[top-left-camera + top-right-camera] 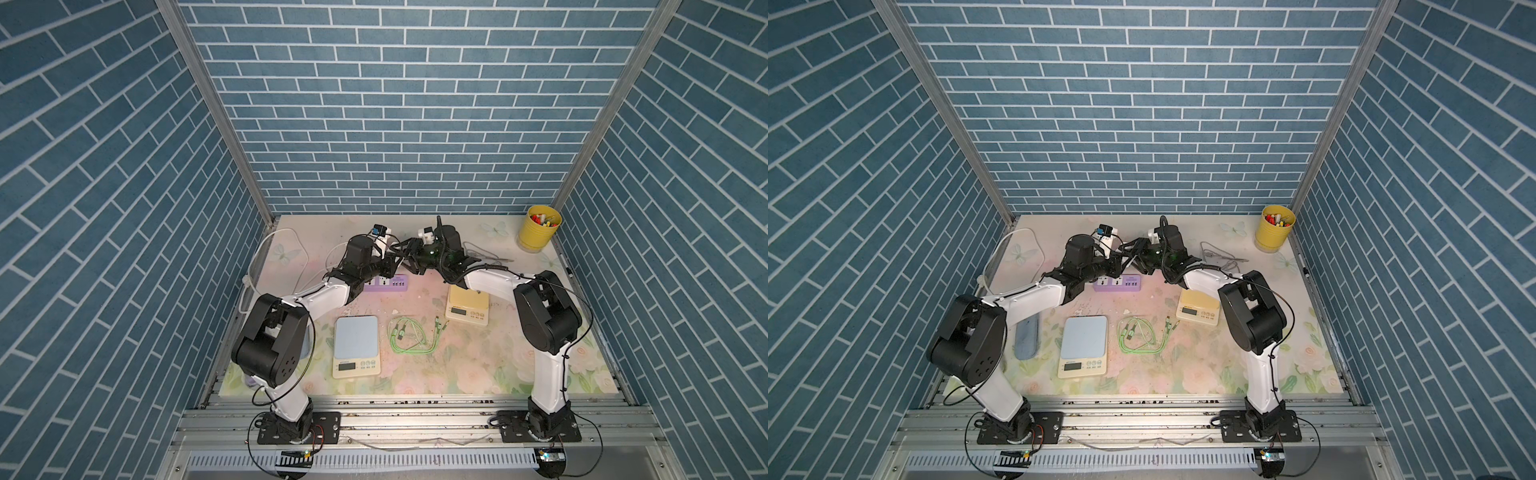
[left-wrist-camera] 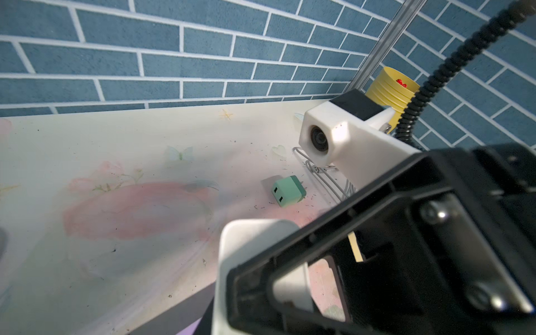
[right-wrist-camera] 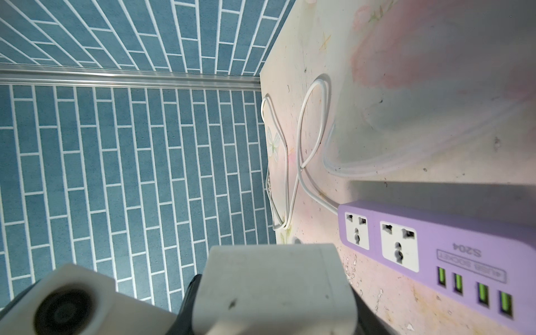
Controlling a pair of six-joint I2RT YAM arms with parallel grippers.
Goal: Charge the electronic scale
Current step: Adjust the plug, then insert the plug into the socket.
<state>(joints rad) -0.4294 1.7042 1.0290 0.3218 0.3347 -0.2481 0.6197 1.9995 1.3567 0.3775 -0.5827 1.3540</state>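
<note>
Blue brick-pattern walls close in a floral desk (image 1: 457, 374) carrying two electronic scales, a blue-topped scale (image 1: 357, 336) near the front edge and a yellow-topped scale (image 1: 465, 305) toward the right edge. One bundle of green cable (image 1: 409, 338) lies between them, and one yellow cup (image 1: 538, 228) stands in the back right corner. One purple power strip (image 3: 435, 240), with two sockets and four USB ports, lies mid-desk beneath both grippers, and one green adapter (image 2: 288, 191) lies toward the back edge. The right gripper (image 1: 410, 258) pinches one white adapter (image 3: 272, 284) above the strip, and the left gripper (image 1: 391, 264) meets it tip to tip, though I cannot tell whether its jaws are spread or gripping.
</note>
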